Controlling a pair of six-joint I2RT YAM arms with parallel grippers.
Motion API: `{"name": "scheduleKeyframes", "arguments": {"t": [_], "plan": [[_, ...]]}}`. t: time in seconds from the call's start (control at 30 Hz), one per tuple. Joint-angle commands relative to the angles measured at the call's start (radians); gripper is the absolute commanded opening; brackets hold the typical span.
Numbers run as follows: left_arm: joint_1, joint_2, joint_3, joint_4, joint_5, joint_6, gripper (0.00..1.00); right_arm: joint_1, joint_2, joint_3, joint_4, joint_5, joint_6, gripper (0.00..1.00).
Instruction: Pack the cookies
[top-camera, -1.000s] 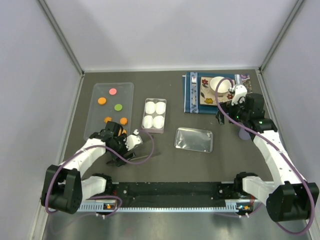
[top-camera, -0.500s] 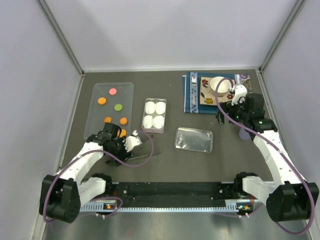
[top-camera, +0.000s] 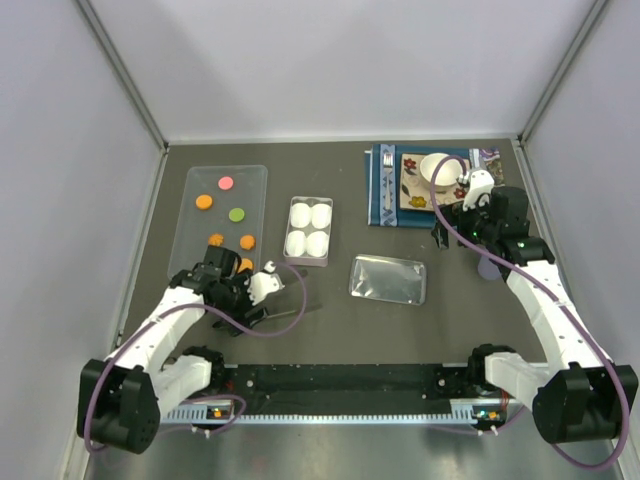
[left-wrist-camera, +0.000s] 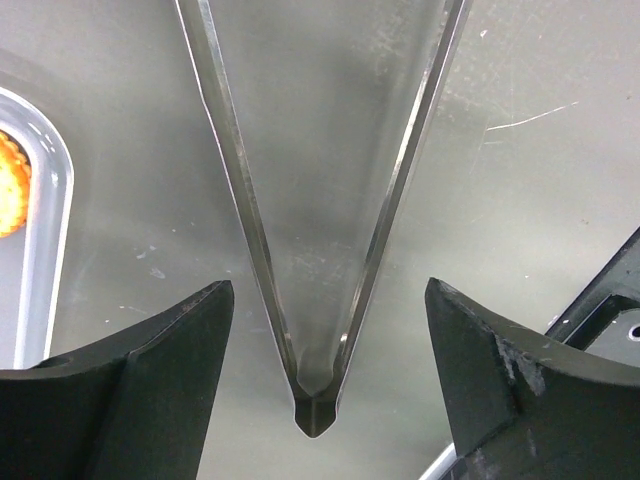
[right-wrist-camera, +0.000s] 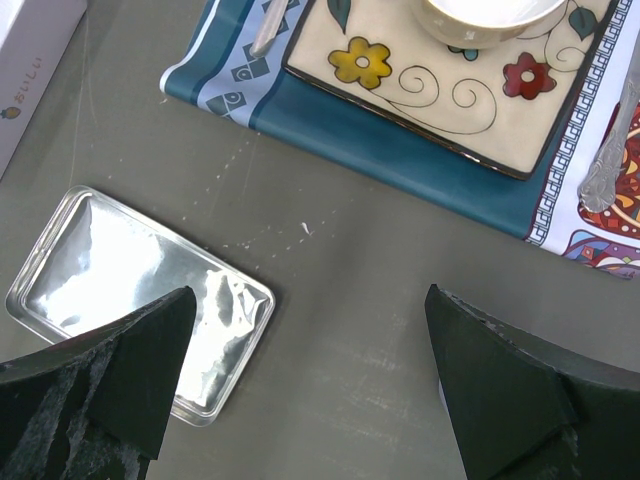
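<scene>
Several cookies lie on a clear tray (top-camera: 190, 225) at the left: a pink cookie (top-camera: 225, 182), a green cookie (top-camera: 237, 214) and orange cookies (top-camera: 204, 201). One orange cookie (left-wrist-camera: 8, 185) shows at the left edge of the left wrist view. The white four-cup box (top-camera: 308, 230) stands right of the tray. Metal tongs (left-wrist-camera: 318, 250) lie flat on the table, thin in the top view (top-camera: 295, 311). My left gripper (left-wrist-camera: 328, 300) is open, its fingers on either side of the tongs' hinged end without touching it. My right gripper (right-wrist-camera: 310, 300) hangs open over bare table.
A clear lid (top-camera: 388, 279) lies right of the box, also under my right gripper's left finger (right-wrist-camera: 140, 300). A blue placemat (top-camera: 385, 190) with a flowered plate (right-wrist-camera: 440, 90) and a cup (top-camera: 440, 170) fills the far right. Grey walls enclose the table.
My left gripper stayed open around the tongs' hinge, and its arm rose slightly. The tongs stay on the table. The right arm has not moved.
</scene>
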Motion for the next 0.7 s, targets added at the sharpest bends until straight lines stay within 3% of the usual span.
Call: {"name": "scheduleKeyframes", "arguments": {"t": [0.0, 0.67], "plan": [[0.0, 0.019, 0.02, 0.002, -0.007, 0.017, 0.85, 0.012, 0.003, 0.056, 0.02, 0.004, -0.01, 0.99], [0.0, 0.163, 0.023, 0.089, -0.008, -0.008, 0.85, 0.012, 0.004, 0.055, 0.02, 0.004, -0.01, 0.99]]}}
